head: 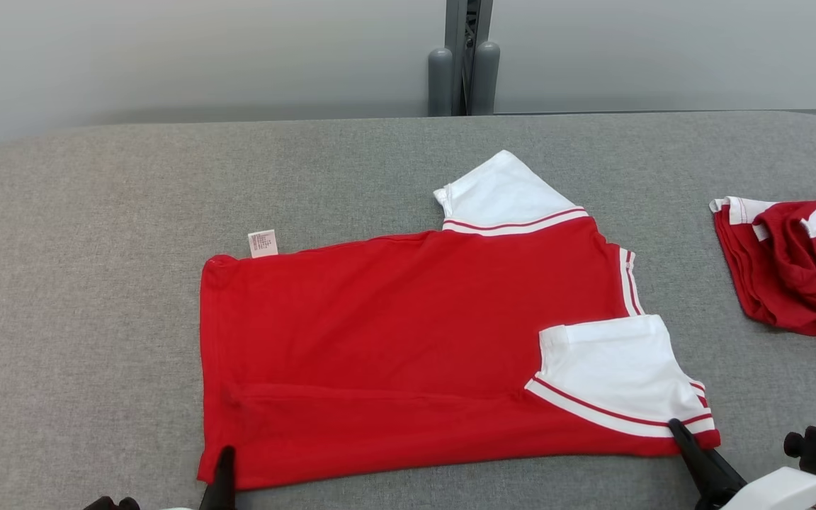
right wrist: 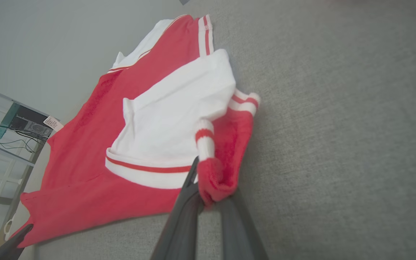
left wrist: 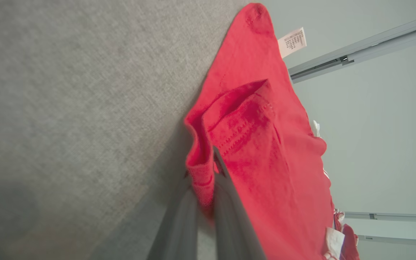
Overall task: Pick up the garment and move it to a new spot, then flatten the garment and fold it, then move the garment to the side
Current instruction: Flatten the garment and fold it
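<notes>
Now, garment (head: 408, 333) spread flat on the grey bench (head: 82, 297).
Left hand (head: 226, 457) pinches its near hem corner, right hand (head: 677, 428) pinches the near striped shoulder corner, both corners lifted a little.

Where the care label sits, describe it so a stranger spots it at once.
On the grey padded table, a red shirt lies spread in the middle. At its far edge, near the left corner, a small care label pokes out: tiny, rectangular and printed, unlike the broad white sleeves.
</notes>
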You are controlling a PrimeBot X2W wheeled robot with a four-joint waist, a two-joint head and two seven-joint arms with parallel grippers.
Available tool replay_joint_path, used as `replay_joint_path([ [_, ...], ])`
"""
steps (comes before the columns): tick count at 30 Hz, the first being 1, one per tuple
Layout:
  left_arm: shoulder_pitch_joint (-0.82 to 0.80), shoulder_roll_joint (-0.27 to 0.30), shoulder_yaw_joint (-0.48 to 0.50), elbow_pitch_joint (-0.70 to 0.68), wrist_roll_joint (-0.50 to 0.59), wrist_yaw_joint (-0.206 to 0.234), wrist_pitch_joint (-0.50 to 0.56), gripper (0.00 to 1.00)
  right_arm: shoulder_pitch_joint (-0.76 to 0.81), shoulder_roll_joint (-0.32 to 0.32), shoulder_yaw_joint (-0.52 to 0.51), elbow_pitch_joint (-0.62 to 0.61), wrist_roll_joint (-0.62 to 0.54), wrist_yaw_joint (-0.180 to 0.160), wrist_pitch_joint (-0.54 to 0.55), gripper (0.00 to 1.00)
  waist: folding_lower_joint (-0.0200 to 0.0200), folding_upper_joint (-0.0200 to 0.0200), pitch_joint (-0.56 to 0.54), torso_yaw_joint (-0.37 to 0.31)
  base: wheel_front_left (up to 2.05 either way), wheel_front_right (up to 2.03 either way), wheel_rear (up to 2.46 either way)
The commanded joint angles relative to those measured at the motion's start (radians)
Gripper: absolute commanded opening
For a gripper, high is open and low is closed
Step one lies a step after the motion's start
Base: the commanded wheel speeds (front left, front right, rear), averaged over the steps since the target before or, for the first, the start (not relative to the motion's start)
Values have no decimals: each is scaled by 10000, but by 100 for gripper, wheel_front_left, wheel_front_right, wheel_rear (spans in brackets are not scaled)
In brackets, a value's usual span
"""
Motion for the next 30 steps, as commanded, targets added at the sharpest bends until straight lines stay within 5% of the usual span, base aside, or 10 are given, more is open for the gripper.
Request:
replay_joint_path([
  [1, 85, 59, 36, 9, -76, -41, -51, 0, 77, -29, -109, 25, -55, 4, -14, 0, 0, 0, -4, -8, 0, 0, 0],
  [12, 511, 179, -173, 411, 192, -340, -207, 0, 482, 324, -288, 204, -654, 4, -14, 0, 0, 0, -247, -44, 0, 0, 0],
  [13, 489, 178, -201, 476, 225, -353, -190, 4, 489, 374, -351, 280, -697, 4, -85, 8, 0, 0, -277, -45, 0, 0, 0],
  [15, 440, 201, -238, 562, 282, -390, -242, 74, 505, 459, -413, 394, -779, 4, -125, 49, 0, 0, -327, -45, 0, 0, 0],
  [16, 418, 264, -273, 626, 396, -391, -308, 100, 537, 490, -463, 426, -799, 4, -167, 100, 0, 0, -372, -48, 0, 0, 0],
  [30, -504, 1531, -330, -33, 1791, 195, -646, 100, 740, -193, -1704, -627, -1153, 4, -185, 100, 0, 0, -566, -155, 0, 0, 0],
])
